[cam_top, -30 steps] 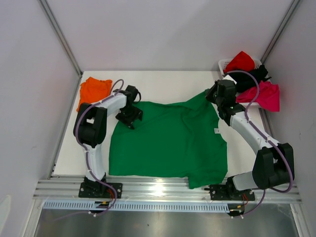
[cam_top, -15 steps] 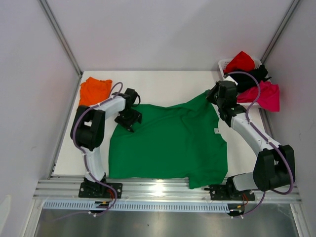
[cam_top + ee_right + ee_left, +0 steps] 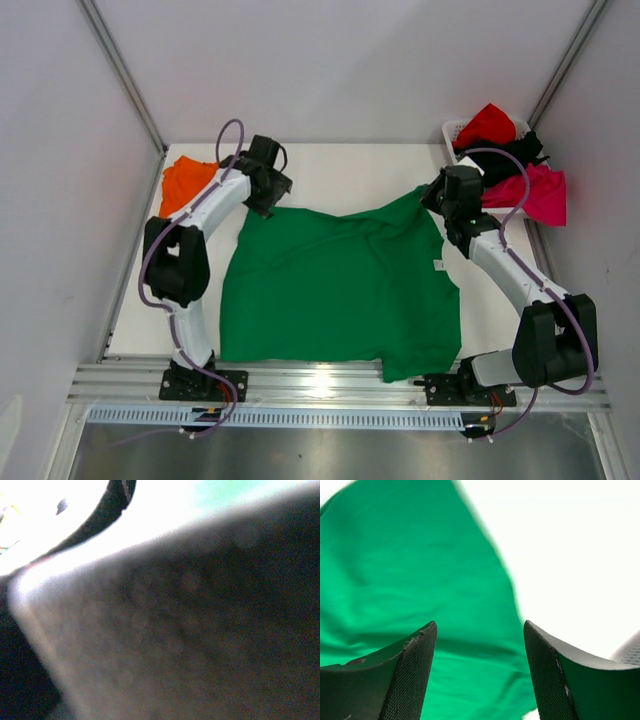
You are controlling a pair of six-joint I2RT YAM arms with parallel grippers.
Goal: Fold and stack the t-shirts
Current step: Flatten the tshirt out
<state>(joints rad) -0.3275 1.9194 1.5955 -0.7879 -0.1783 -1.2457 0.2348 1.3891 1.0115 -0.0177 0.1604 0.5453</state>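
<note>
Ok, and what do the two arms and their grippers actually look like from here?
The left arm and right arm both have white links, chunky black joints and black bases. A lilac cable loops along each. The left gripper has two black fingers with fine mesh-textured pads. The right gripper is black too. No markings are legible.

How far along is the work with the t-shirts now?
Done: the orange t-shirt lies at the far left corner, apparently folded. In hand: the green t-shirt lies spread flat, unfolded; the right pincer is shut on its far right corner, the left pincer open over its far left corner. Left: folding it, stacking, then the heap of shirts on the basket.
</note>
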